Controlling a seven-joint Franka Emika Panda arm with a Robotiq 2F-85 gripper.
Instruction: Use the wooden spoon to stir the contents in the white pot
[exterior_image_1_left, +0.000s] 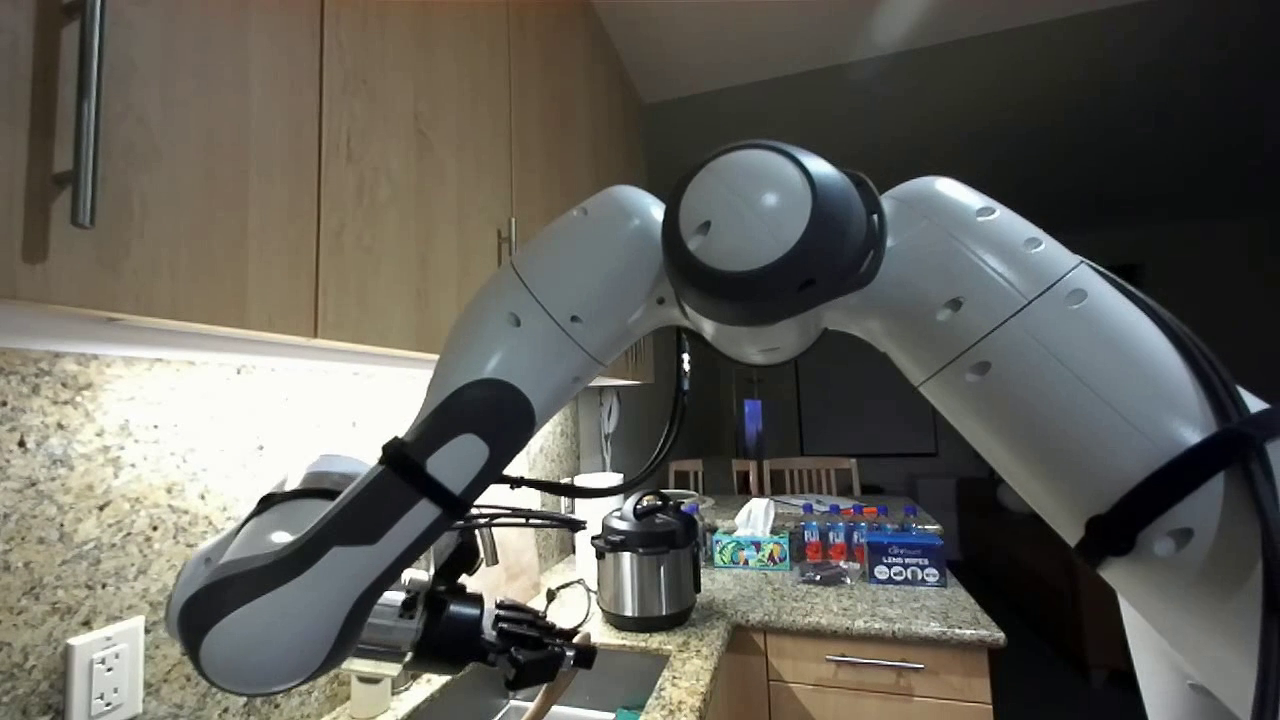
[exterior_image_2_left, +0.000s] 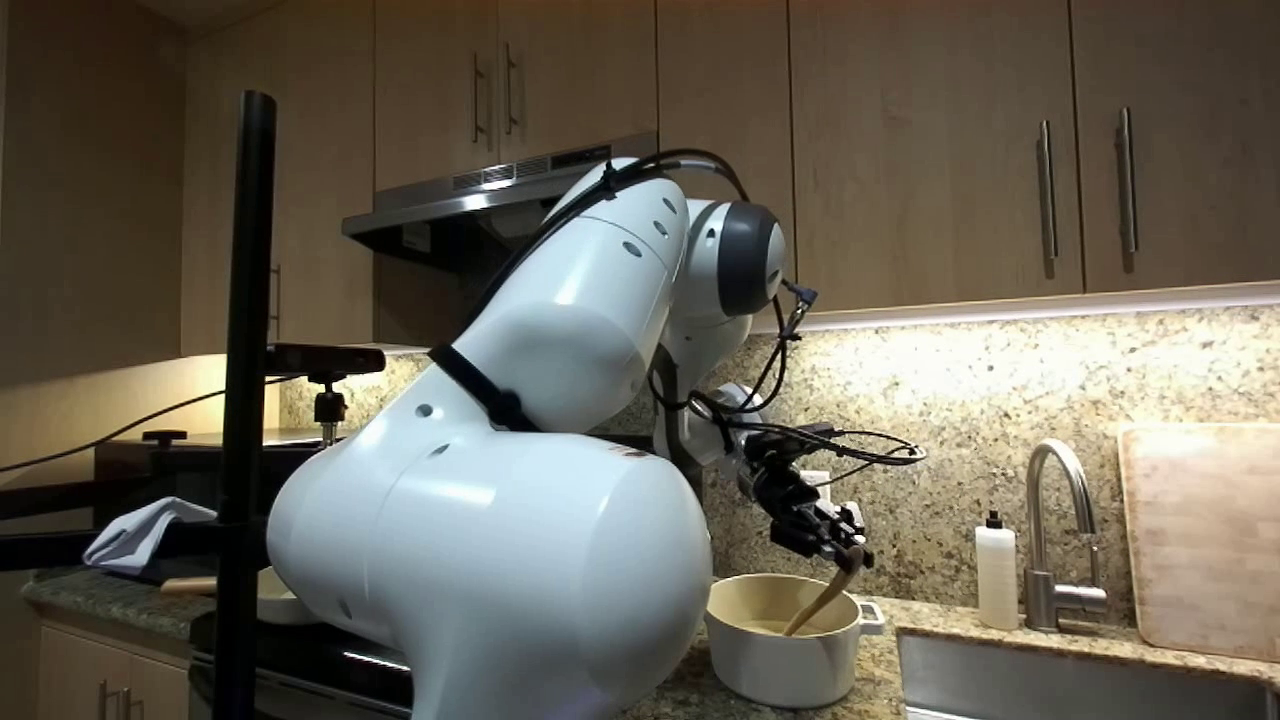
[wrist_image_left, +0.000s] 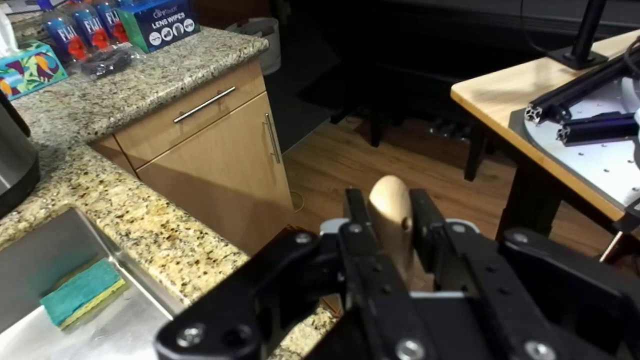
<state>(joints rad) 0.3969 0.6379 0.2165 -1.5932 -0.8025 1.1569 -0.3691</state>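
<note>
The white pot, cream inside and with a loop handle, stands on the counter beside the sink in an exterior view. Into it leans the wooden spoon, tilted, its lower end hidden inside the pot. Its contents are hard to make out behind the near wall. My gripper is above the pot's rim, shut on the upper part of the spoon's handle. In the wrist view, the rounded handle end with a small hole sits between the black fingers. The pot is out of sight in the wrist view.
A steel cooker with a dark lid stands past the sink. Behind the sink are a soap bottle, a faucet and a cutting board. A sponge lies in the sink. Cabinets hang above.
</note>
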